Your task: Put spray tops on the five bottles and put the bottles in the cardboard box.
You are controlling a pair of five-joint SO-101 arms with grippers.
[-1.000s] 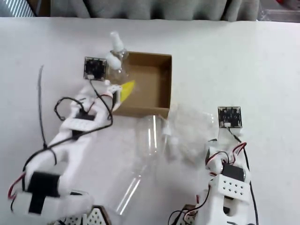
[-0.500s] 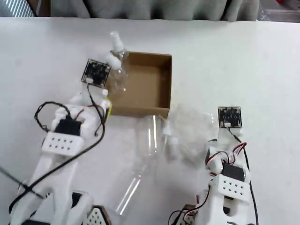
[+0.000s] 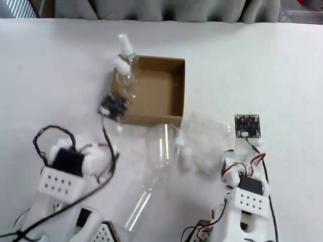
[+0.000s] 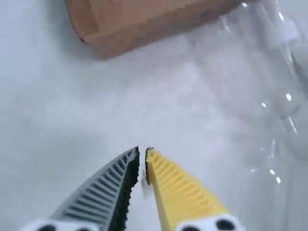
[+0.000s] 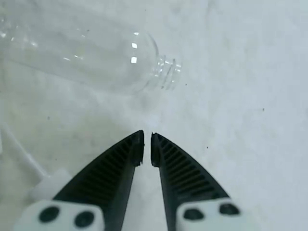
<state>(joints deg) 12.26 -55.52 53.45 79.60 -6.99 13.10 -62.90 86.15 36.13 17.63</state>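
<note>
The left arm has pulled back to the near left, away from the cardboard box. It left two bottles with their spray tops on at the box's far left corner (those look done, I think). The left tool is closed and holds nothing. The right tool is closed and empty too, just near a lying bottle with no top on the worktop.
</note>
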